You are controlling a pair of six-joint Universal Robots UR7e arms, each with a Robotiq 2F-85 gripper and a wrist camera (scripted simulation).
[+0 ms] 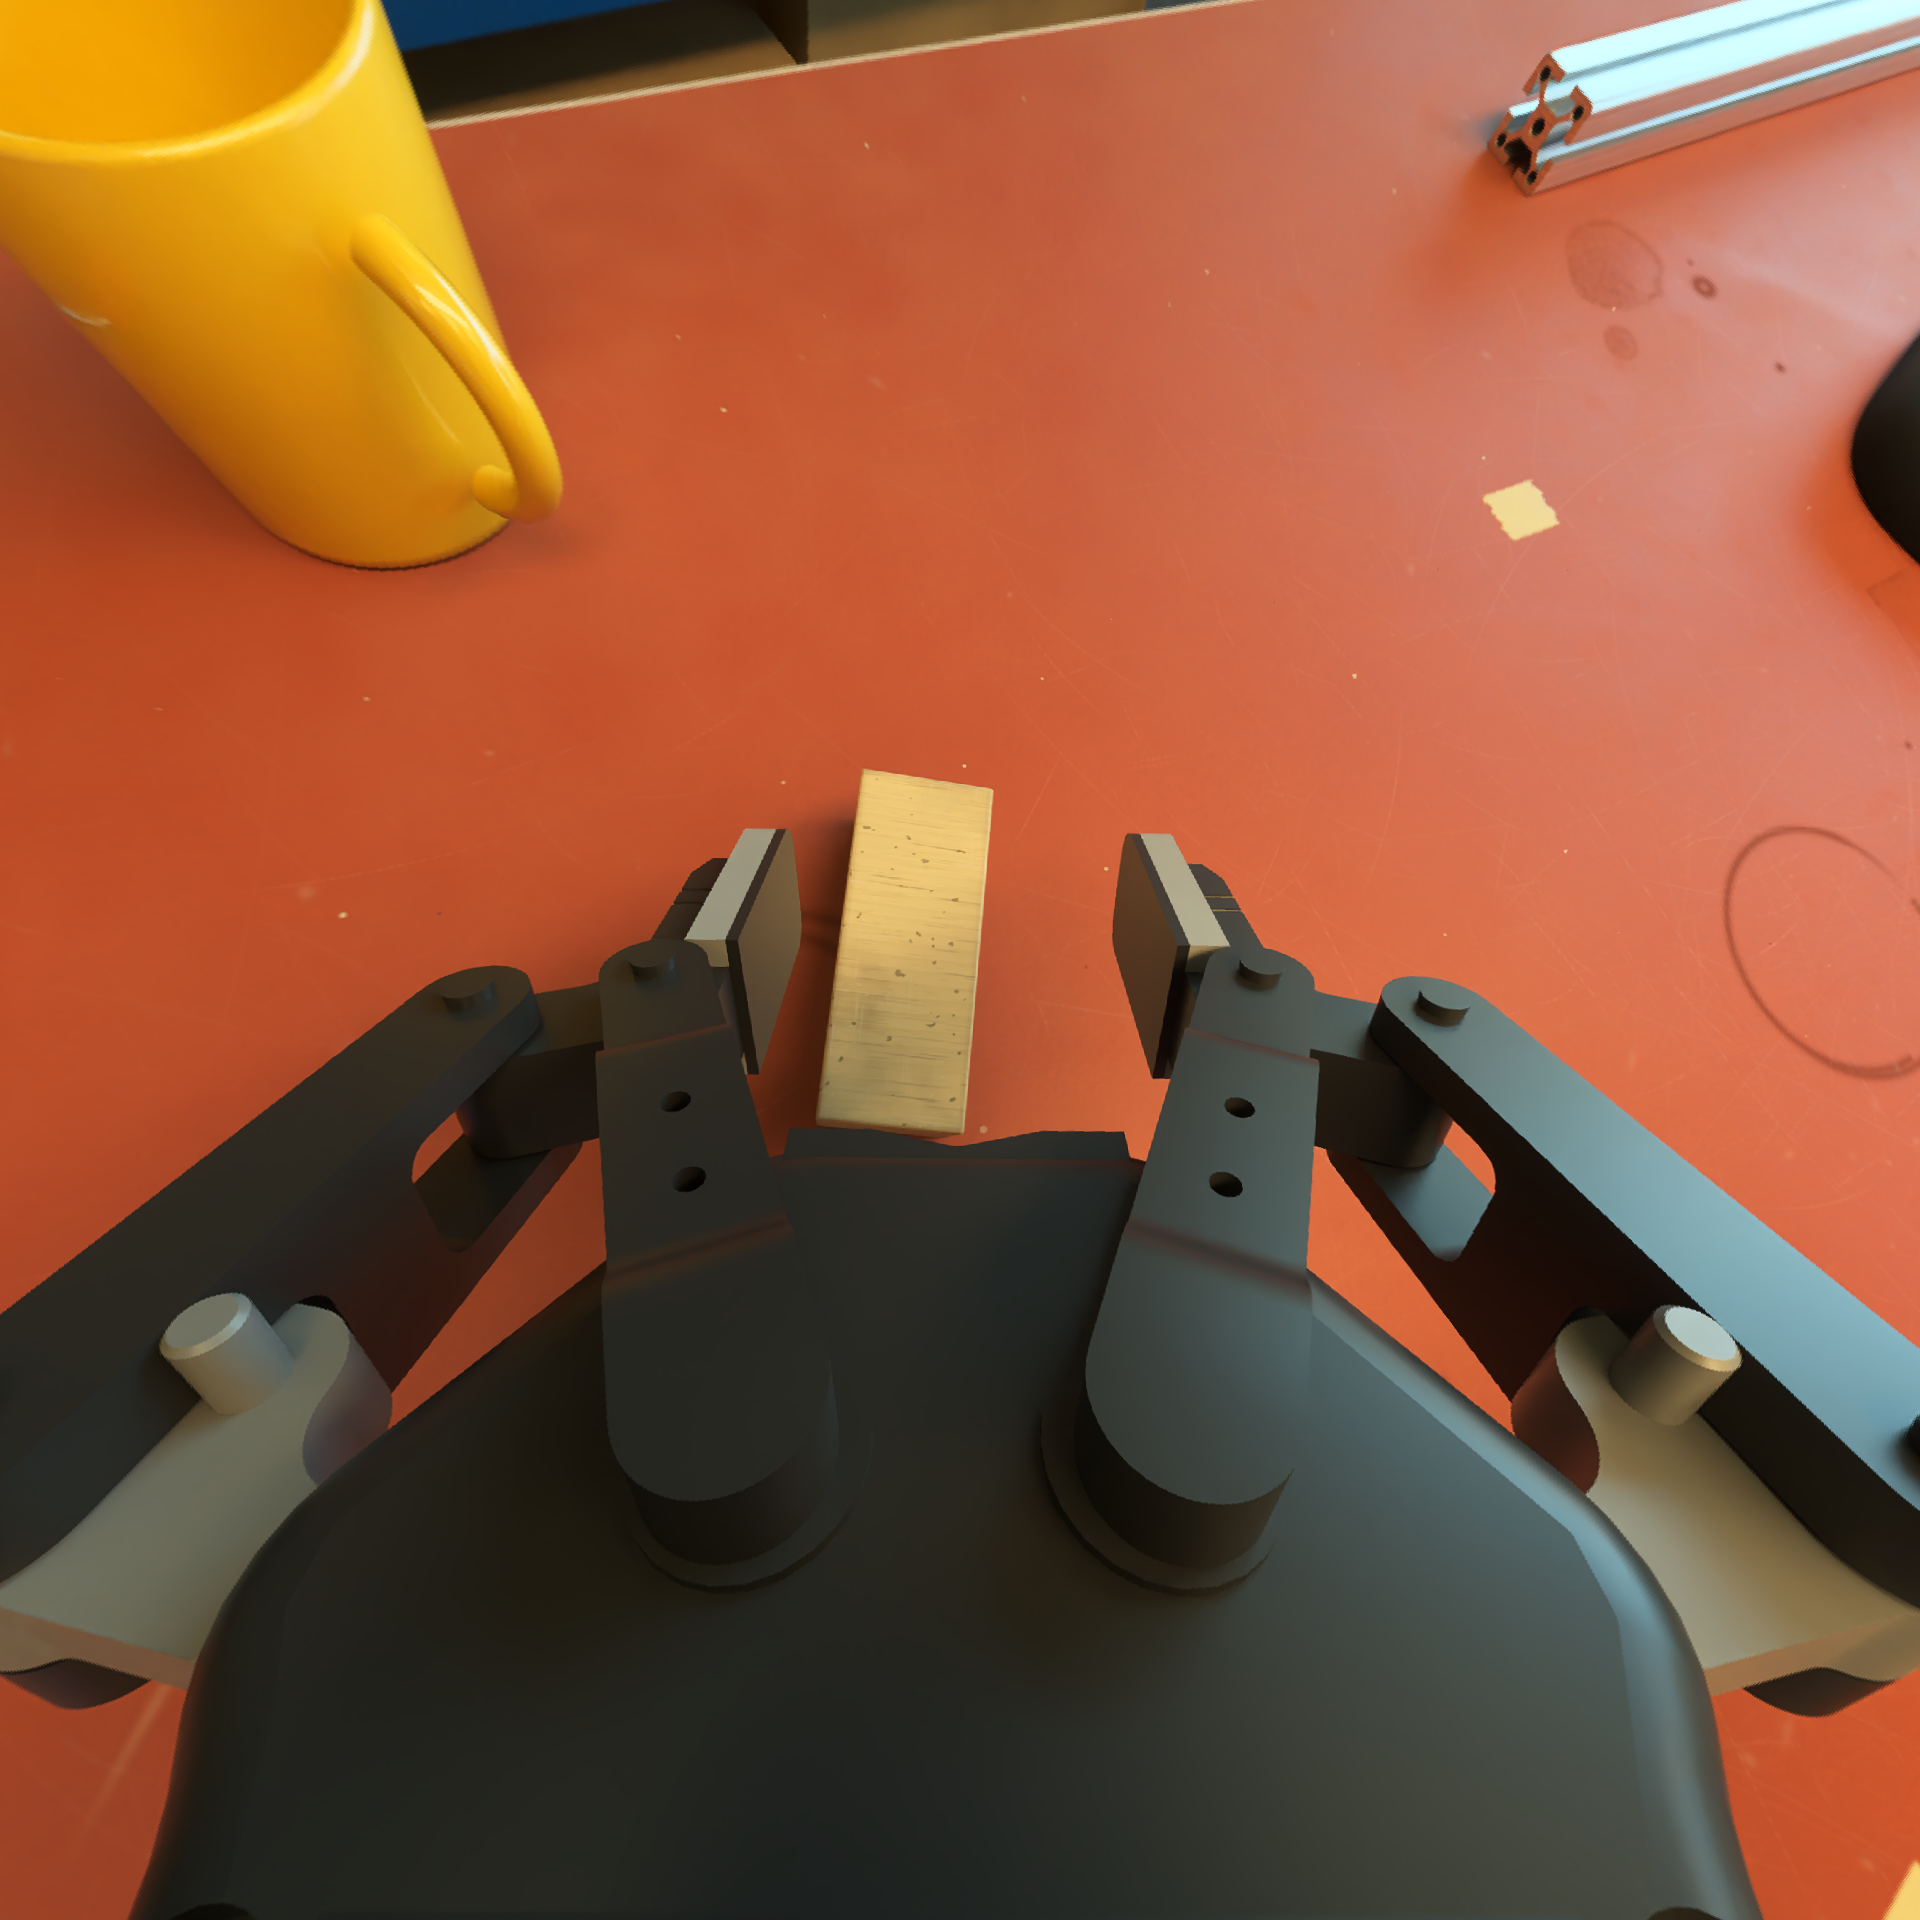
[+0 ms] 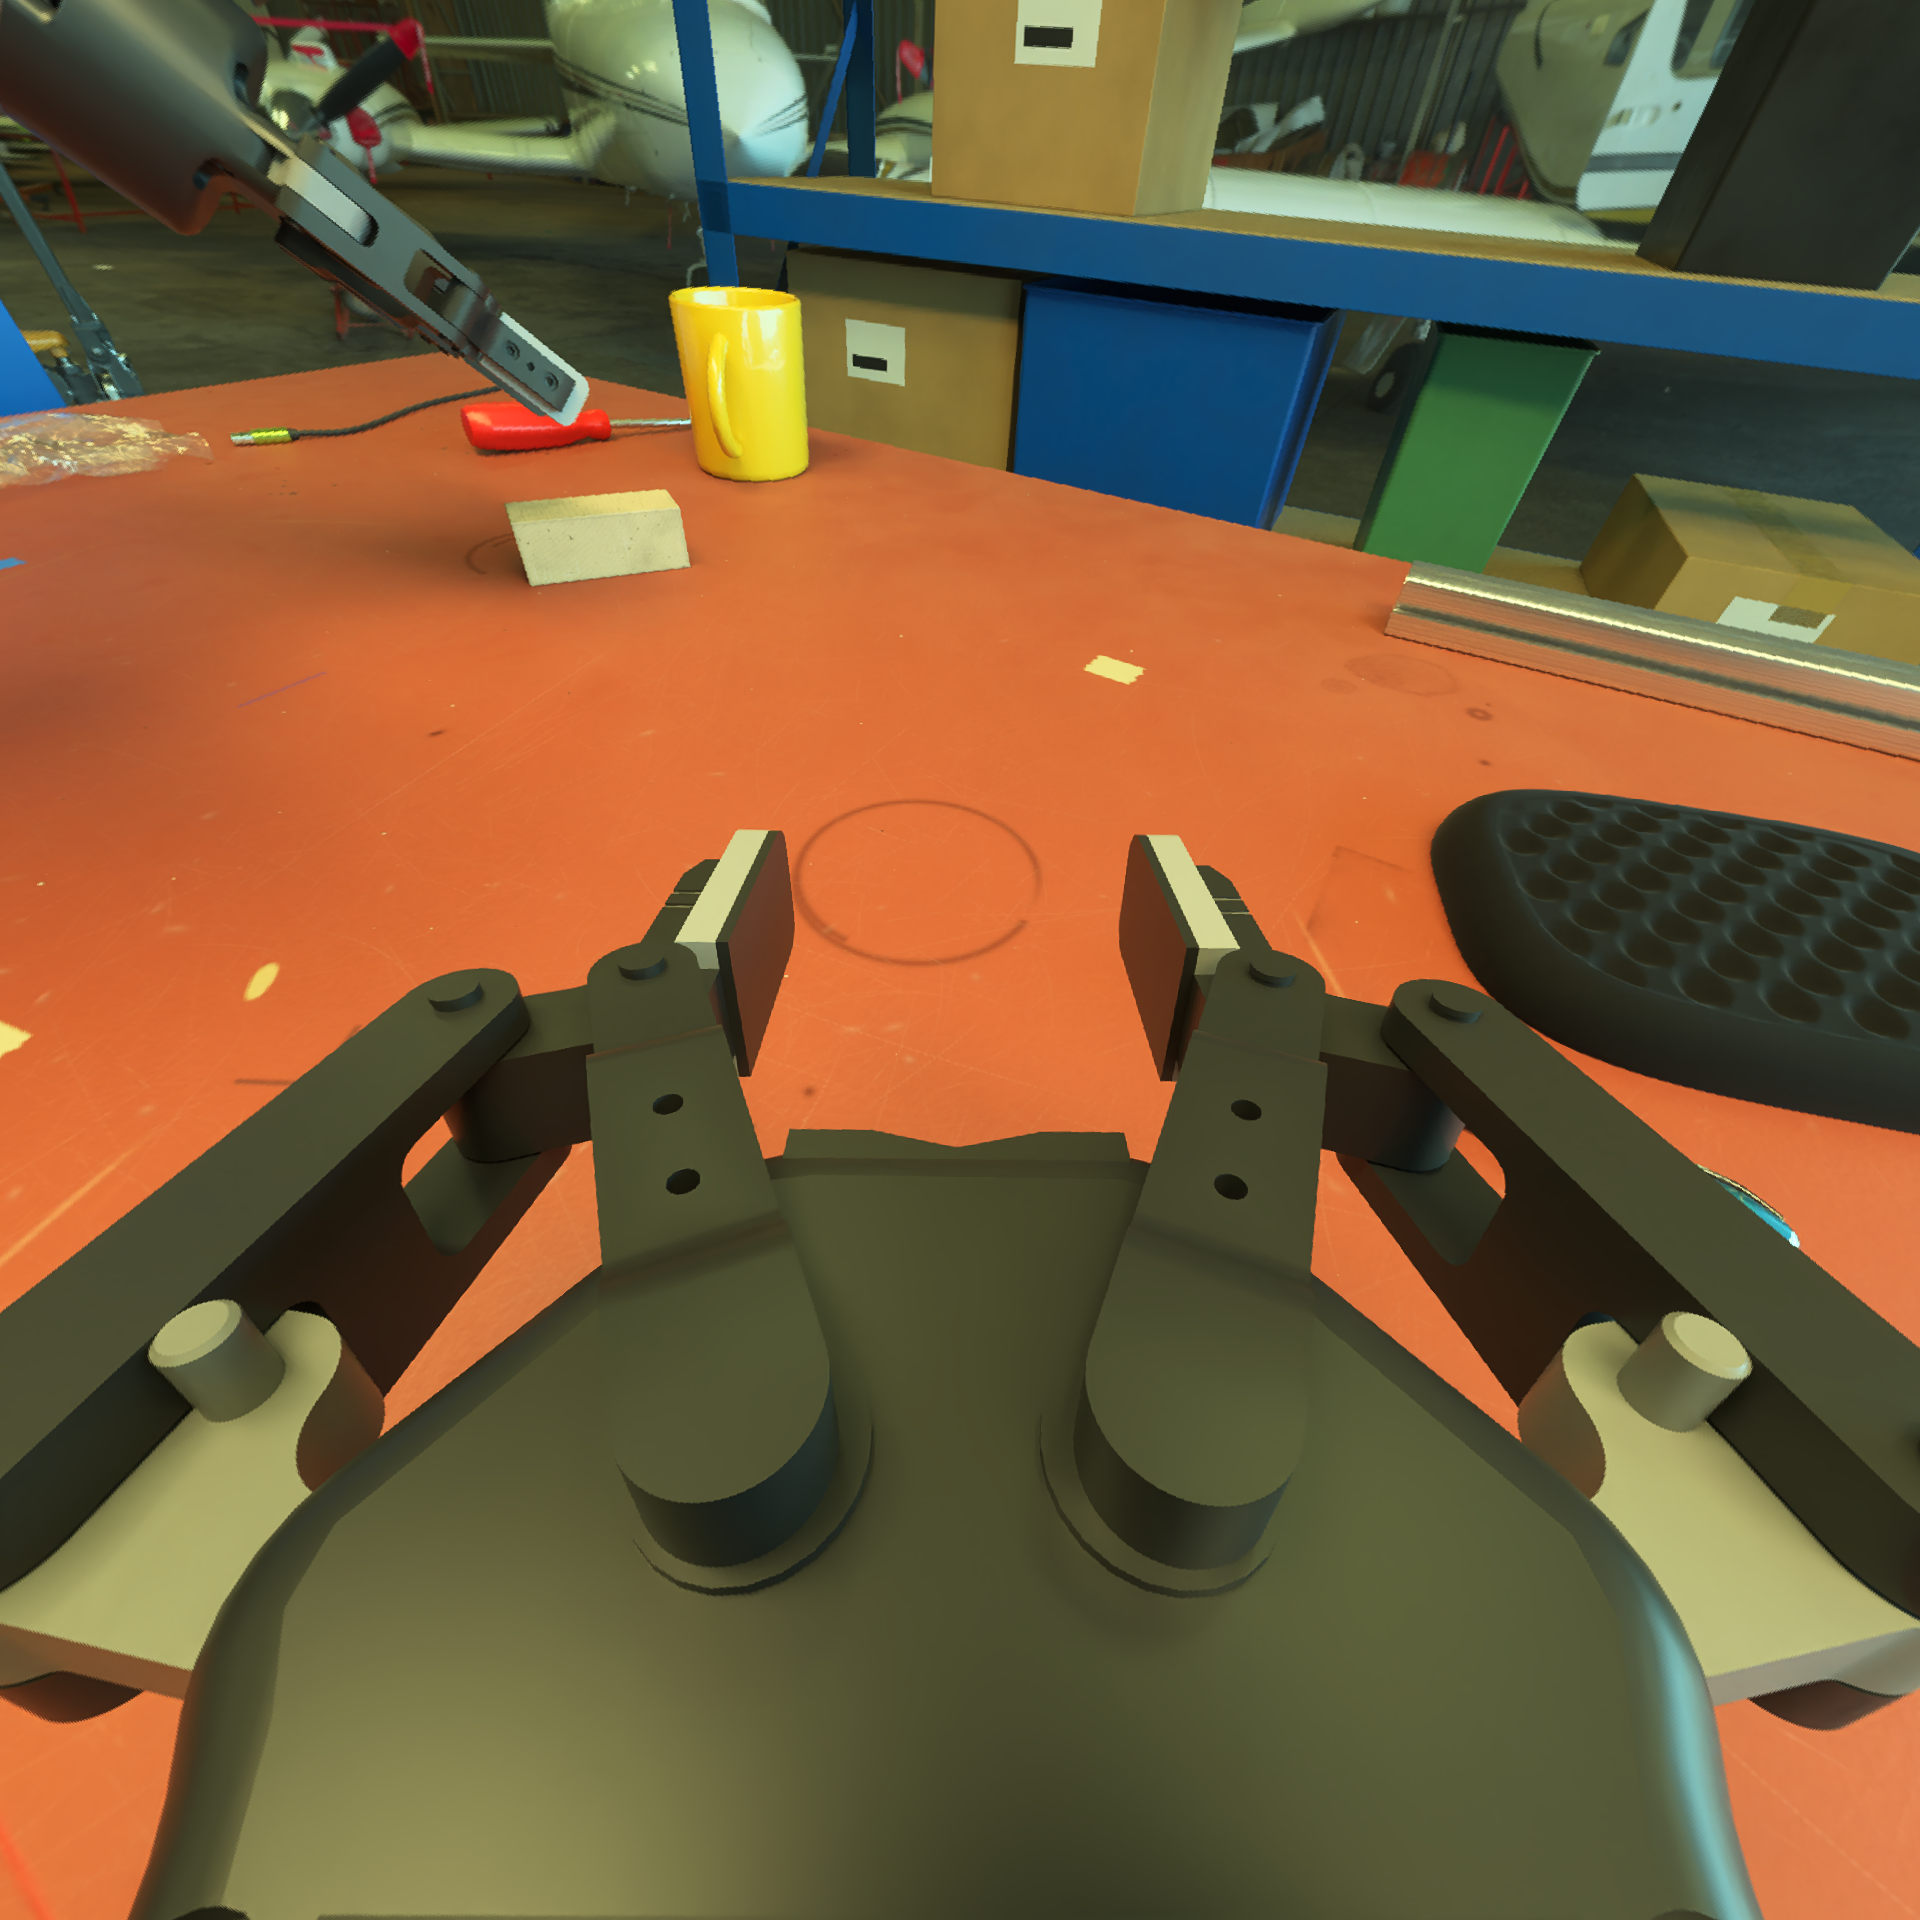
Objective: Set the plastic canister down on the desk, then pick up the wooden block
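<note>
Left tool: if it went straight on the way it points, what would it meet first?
Probably the wooden block, lying between the open left tool's fingers, then the desk beneath. How much gap remains is unclear.

Behind the orange desk (image 2: 935, 665) stands a blue shelf (image 2: 1247, 255) with brown boxes (image 2: 1070, 104). White planes (image 2: 665, 94) sit in a big hall.

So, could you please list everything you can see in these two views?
Pale rectangular wooden block: one, tan, flat on the desk between the left hand's fingers.
Yellow ceramic mug: one, upright behind the block.
Red-handled screwdriver: one, beside the mug.
Silver aluminium extrusion bar: one, far right.
Black dimpled pad: one, right edge.
Crumpled clear plastic wrap: one, far left.
Orange desk: one.
Left hand: open.
Right hand: open, empty.
</note>
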